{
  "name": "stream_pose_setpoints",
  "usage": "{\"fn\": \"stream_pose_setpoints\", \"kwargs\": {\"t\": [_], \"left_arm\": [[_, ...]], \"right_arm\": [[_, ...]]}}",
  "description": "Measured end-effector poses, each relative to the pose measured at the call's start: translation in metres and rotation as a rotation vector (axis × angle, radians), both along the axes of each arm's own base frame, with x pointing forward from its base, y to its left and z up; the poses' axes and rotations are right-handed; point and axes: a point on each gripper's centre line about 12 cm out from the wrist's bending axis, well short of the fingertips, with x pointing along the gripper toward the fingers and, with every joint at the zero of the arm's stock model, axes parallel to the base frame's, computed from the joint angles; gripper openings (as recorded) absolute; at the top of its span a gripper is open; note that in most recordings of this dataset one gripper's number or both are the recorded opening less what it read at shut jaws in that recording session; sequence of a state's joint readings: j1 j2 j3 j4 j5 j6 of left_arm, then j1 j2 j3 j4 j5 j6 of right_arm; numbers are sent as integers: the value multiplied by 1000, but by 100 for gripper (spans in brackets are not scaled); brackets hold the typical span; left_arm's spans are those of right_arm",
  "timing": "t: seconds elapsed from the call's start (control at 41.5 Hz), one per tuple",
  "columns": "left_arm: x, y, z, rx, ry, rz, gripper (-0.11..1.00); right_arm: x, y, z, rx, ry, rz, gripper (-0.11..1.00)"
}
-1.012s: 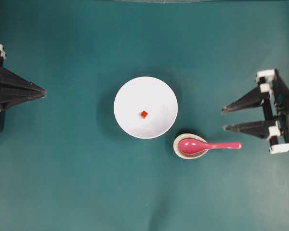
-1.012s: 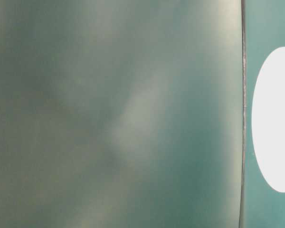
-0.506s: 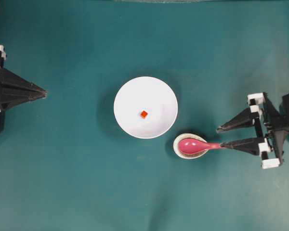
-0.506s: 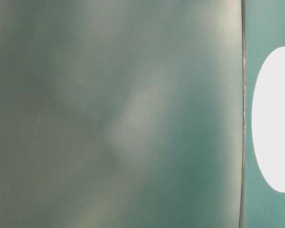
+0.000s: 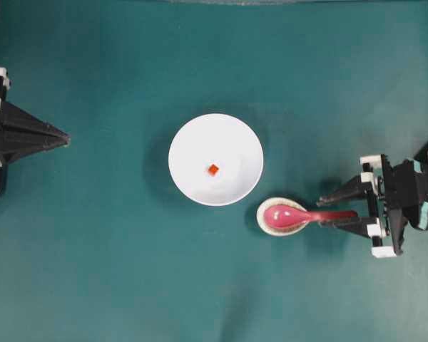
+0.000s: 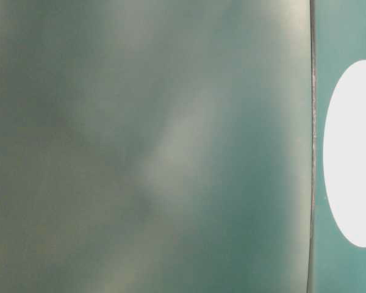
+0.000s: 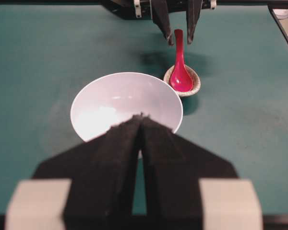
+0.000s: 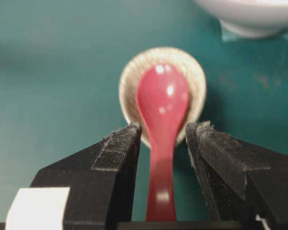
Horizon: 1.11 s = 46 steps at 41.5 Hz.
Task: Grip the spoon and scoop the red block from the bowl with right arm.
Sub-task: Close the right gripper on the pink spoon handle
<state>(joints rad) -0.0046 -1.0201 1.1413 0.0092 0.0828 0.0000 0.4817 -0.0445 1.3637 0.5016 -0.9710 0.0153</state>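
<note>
Jaws of right gripper (image 8: 163, 139) spread wide, straddling spoon (image 8: 162, 124) handle untouched; its long axis runs between fingers toward scoop in speckled dish (image 8: 129, 79).

Right end effector (image 5: 324, 209) moved from the right edge of the overhead frame down and leftward, fingers once clear above the spoon (image 5: 299, 215) now straddling its handle, jaws still wide apart, handle between them
</note>
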Motion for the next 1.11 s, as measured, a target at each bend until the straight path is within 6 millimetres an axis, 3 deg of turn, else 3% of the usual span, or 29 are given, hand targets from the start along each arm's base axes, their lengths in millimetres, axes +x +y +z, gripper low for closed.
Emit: {"fn": "stream_pose_setpoints", "kwargs": {"t": [0.65,1.108], "left_arm": [[0,0,0,-5,2,1,0],[0,0,-1,-6,3,1,0]], "right_arm": [[-3,2,-19,-39,75,10,50],[-3,2,-20,-40,78,7,49]]}}
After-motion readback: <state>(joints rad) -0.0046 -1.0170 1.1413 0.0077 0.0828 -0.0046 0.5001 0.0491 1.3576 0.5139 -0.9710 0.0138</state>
